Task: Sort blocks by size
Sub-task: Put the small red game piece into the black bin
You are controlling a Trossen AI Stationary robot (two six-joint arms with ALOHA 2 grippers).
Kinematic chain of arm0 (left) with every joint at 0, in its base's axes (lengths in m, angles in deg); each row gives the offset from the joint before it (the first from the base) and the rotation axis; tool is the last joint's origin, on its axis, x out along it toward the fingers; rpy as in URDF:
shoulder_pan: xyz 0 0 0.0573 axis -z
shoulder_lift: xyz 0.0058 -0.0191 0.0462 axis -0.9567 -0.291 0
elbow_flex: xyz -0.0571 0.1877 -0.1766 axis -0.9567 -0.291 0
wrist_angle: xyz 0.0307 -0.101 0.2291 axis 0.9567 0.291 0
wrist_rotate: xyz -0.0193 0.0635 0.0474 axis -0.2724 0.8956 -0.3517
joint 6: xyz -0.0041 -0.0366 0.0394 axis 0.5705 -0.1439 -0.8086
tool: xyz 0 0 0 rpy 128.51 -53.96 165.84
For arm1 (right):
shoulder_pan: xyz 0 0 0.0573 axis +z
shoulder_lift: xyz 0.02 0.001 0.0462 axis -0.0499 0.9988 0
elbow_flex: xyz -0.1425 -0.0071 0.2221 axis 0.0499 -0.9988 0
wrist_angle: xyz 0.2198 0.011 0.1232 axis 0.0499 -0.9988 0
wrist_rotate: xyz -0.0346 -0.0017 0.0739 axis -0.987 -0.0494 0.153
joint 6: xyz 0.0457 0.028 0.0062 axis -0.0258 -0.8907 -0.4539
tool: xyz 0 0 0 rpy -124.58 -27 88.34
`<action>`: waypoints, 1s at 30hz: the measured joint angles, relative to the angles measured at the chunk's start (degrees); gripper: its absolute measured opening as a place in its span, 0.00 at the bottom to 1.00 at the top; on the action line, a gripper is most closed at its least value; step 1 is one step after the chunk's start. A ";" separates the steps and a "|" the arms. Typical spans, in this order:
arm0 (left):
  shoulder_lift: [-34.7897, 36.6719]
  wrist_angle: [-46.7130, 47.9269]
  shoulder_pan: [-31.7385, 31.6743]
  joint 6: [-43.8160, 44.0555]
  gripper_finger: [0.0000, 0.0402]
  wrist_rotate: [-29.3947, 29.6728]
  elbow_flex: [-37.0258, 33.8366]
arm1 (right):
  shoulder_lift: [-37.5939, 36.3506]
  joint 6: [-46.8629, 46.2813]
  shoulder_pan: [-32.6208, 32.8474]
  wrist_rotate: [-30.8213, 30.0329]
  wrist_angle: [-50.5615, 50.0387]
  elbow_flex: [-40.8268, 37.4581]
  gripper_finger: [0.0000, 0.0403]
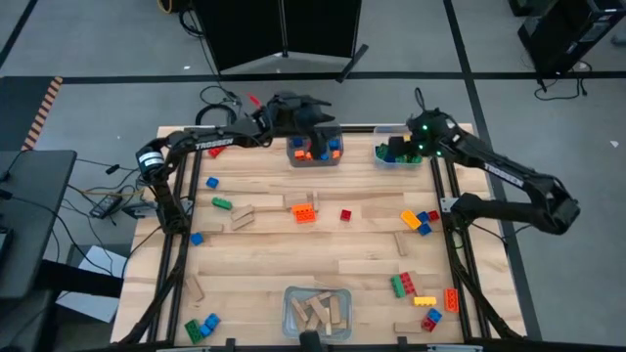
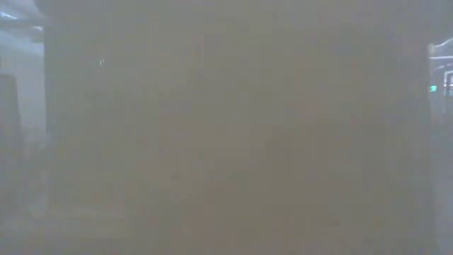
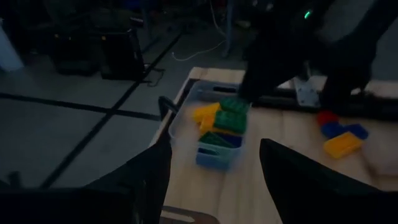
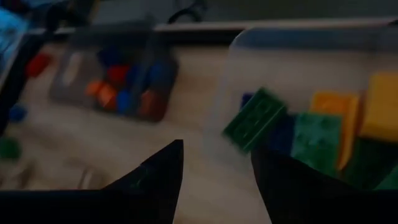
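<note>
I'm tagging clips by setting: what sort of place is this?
Probably a robotics lab or workshop: a wooden table with framed edges on a grey floor, loose cables beside it, and dark equipment behind.

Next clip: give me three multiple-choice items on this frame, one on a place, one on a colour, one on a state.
1. Where is the bin of tan wooden blocks?
A. Near edge, middle
B. Far right corner
C. Off the table

2. What colour is the brick tilted at the right end effector's bin?
A. Red
B. Green
C. White

3. The left end effector is:
A. Open, empty
B. Gripping a brick
C. Out of view

Answers: 1 A, high view shows it there. 2 B, right wrist view. 3 A, fingers apart with nothing between.
</note>
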 joint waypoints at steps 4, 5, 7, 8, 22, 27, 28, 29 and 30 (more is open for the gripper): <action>0.00 0.26 1.52 -4.21 0.62 2.95 0.00 | -3.75 -0.57 3.43 2.86 -3.62 0.00 0.50; 0.16 0.41 1.79 -4.66 0.62 3.87 0.00 | -4.53 -1.55 4.92 2.87 -3.97 0.00 0.49; 0.57 1.52 2.17 -5.53 0.62 5.66 0.00 | -5.96 -3.73 8.44 2.79 -3.92 0.07 0.48; 0.96 2.21 2.24 -5.59 0.62 6.75 0.00 | -6.37 -4.51 10.27 2.19 -4.49 0.64 0.47; 10.79 17.76 2.91 9.52 0.62 19.09 0.00 | 8.01 11.22 25.38 -3.05 -17.09 27.70 0.37; 14.81 23.25 6.85 12.81 0.60 27.06 0.00 | 16.02 20.37 26.56 -2.94 -32.00 34.34 0.37; 15.44 23.85 7.79 13.70 0.60 27.86 0.00 | 17.28 21.49 26.72 -2.92 -34.43 34.57 0.37; 15.99 24.55 8.69 14.22 0.60 28.47 0.00 | 18.39 21.80 26.82 -2.88 -36.77 34.58 0.38; 16.37 25.31 9.70 14.95 0.60 29.50 0.00 | 19.68 21.95 26.88 -2.86 -39.35 34.48 0.38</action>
